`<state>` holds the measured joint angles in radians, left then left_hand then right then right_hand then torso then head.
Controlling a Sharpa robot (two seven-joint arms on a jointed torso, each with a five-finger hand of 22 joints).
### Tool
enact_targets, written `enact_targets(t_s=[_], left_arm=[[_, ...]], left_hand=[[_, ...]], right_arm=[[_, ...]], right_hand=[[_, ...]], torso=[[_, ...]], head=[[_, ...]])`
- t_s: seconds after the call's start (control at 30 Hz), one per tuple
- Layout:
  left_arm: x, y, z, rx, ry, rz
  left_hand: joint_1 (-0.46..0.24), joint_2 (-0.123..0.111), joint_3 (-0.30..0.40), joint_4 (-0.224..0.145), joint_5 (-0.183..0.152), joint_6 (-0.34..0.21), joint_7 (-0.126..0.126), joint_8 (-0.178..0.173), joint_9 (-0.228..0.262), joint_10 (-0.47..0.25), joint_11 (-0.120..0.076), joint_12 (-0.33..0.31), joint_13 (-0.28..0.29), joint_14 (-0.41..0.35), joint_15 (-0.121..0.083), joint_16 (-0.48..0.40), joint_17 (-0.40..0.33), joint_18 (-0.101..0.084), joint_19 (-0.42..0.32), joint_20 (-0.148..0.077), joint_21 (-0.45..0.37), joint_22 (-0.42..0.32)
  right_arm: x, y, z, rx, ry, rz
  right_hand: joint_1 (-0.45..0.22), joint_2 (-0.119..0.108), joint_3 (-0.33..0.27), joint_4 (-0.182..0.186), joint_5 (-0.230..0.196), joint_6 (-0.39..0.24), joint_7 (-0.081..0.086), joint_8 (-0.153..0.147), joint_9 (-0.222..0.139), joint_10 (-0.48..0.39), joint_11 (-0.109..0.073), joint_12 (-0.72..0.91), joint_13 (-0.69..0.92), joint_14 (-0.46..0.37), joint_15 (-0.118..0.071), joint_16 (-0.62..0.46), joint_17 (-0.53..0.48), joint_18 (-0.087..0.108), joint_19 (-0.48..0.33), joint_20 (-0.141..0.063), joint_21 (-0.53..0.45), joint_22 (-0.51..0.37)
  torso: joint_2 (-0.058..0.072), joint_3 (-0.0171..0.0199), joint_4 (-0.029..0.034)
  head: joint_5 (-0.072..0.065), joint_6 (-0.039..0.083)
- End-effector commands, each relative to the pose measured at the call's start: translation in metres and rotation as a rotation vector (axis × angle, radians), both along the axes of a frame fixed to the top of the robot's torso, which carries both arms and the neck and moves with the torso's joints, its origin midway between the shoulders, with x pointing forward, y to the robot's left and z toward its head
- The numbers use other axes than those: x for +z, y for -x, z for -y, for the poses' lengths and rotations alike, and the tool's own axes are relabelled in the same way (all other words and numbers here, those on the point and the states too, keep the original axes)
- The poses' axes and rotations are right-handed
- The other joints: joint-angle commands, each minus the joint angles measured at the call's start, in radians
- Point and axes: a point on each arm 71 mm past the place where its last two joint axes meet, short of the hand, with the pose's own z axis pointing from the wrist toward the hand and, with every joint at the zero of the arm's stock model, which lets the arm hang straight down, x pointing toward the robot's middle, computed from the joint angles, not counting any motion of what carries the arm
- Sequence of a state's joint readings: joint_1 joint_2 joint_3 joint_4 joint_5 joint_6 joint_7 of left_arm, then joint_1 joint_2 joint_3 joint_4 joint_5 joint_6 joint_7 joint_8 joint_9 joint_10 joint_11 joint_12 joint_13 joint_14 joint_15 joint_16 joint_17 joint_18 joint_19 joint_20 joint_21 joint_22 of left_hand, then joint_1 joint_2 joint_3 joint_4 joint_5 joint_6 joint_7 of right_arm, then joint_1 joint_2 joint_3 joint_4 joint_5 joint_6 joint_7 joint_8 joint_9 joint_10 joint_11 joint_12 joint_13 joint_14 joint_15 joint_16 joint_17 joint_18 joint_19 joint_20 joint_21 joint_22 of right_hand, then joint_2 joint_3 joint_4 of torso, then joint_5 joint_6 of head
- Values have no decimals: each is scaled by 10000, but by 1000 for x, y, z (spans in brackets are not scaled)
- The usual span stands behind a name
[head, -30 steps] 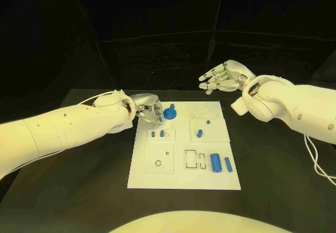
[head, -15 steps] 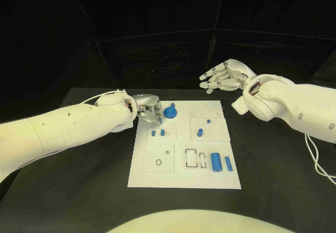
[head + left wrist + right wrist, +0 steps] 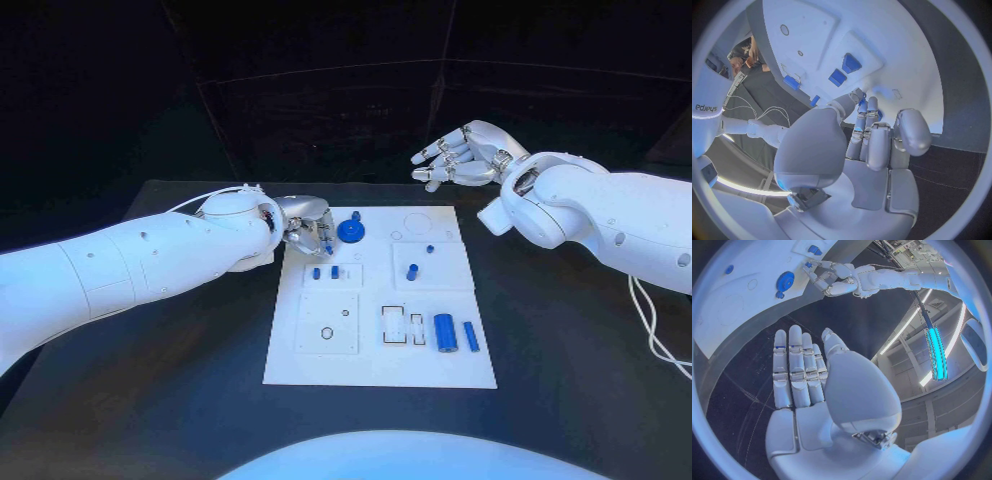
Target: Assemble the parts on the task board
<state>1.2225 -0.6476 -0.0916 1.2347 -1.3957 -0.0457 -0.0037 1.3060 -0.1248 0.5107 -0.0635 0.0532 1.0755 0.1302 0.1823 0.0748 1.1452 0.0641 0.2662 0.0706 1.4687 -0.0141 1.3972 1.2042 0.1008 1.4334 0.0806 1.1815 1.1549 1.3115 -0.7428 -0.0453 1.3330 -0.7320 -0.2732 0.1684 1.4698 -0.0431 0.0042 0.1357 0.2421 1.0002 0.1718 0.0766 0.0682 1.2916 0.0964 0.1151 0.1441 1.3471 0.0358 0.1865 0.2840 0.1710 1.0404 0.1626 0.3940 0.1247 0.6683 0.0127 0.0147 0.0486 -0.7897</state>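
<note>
Head view: left hand (image 3: 306, 232) fingers pinch a blue part (image 3: 326, 246); right hand (image 3: 464, 157) fingers partly curled, empty.

1. The task board (image 3: 378, 365) lies mid-table, a round part (image 3: 352, 234) at its far left corner.
2. The left hand (image 3: 306, 231) sits just left of that part.
3. The right hand (image 3: 462, 158) hangs beyond the board's far right.
4. Two long parts (image 3: 456, 335) lie side by side, near right.

Black table (image 3: 173, 380) w/ white task board (image 3: 378, 365) flat at center.
</note>
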Motion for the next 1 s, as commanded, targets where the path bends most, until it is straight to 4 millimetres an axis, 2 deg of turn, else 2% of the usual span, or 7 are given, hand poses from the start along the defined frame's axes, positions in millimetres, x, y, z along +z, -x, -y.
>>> enact_targets(t_s=[0.03, 0.73, 1.0], left_arm=[[-1, 1, 0, 8, -205, -151], [-3, 1, 5, 34, -205, -150], [-5, 0, 5, 119, -380, -334]], left_hand=[[-82, 7, -34, 41, -23, 91, 3, -57, -6, 93, 0, -62, -12, 346, -46, -30, -8, -51, 48, 11, 9, -8], [-130, -14, -69, 60, -26, 46, 56, -163, -39, 73, 39, -189, -26, 334, -21, -39, -46, -55, 27, 25, -1, 2], [-212, -95, -134, 90, -32, -192, 184, -418, -101, -30, 142, -397, -36, 310, 59, -62, -135, -45, -25, 81, -86, -60]], right_arm=[[2, 0, -1, 88, -25, 89], [1, 0, -2, 113, -30, 84], [1, 0, -2, 123, -30, 81]], right_hand=[[40, 80, 73, 13, 50, -14, 31, -37, 1, -63, -27, -67, -9, -74, 1, -28, -10, 120, 49, 55, -57, -9], [36, 79, 77, 15, 51, -17, 33, -39, 0, -65, -25, -69, -12, -74, 3, -33, -9, 120, 52, 55, -62, -12], [33, 80, 79, 18, 51, -19, 35, -40, 0, -66, -23, -70, -13, -74, 4, -35, -9, 120, 52, 56, -64, -13]], torso=[[3, -1, 7], [-2, 1, -4], [-3, 3, -2]], head=[[-7, -15], [-10, -36], [-34, -41]])
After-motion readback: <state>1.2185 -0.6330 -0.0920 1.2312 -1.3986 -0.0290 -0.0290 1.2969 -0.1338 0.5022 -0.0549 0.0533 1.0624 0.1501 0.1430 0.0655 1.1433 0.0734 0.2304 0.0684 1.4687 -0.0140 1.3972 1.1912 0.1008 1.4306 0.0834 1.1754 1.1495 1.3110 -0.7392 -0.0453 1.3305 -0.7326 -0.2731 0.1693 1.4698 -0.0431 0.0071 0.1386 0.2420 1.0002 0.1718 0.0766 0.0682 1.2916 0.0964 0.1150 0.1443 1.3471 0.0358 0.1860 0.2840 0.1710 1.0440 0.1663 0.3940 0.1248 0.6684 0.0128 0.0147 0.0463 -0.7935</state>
